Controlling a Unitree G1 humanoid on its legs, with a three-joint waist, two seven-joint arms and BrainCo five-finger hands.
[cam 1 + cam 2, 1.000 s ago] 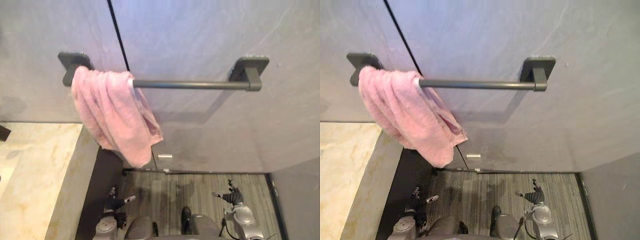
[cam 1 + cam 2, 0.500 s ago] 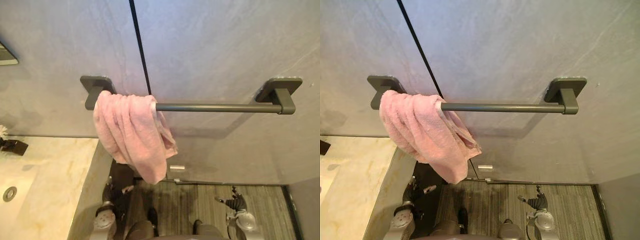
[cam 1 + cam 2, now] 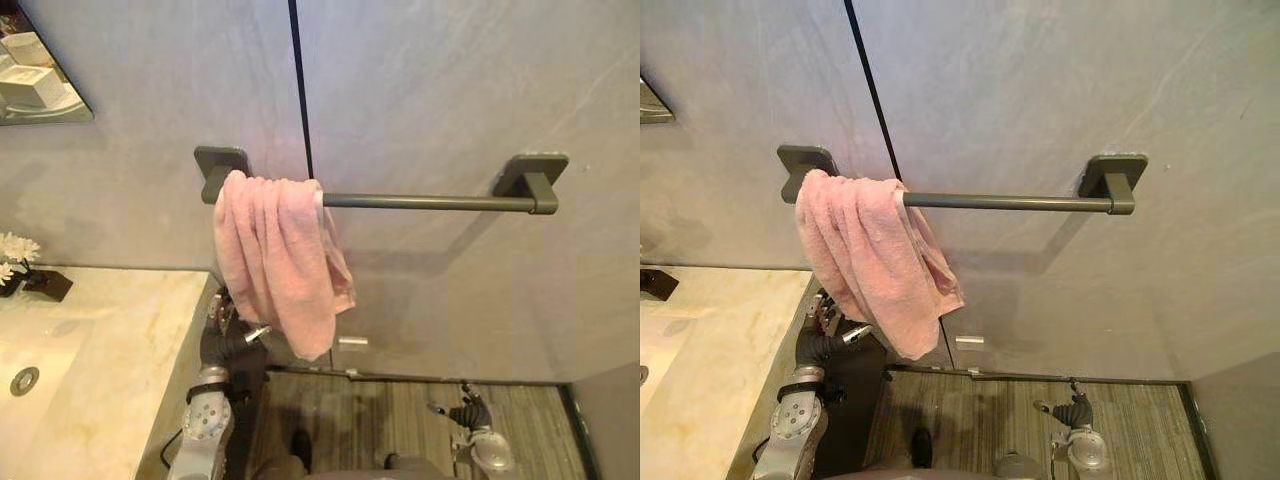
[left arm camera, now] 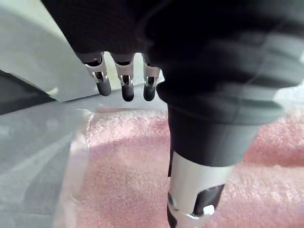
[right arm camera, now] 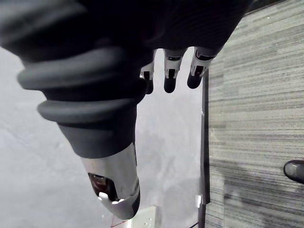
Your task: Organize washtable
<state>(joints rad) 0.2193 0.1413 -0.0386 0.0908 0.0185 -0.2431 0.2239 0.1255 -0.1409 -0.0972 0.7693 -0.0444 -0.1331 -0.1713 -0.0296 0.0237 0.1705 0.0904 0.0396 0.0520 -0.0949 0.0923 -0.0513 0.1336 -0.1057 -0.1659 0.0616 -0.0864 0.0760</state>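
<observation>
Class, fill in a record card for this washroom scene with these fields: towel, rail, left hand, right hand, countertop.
towel: pink towel, bunched and draped over the rail's left end
rail: dark towel bar on the grey wall; the rest of it is bare
left hand: left hand open, raised just under the towel's lower edge; contact unclear
right hand: right hand open, low over the striped floor, holding nothing
countertop: marble counter at left, with white flowers and a sink drain
</observation>
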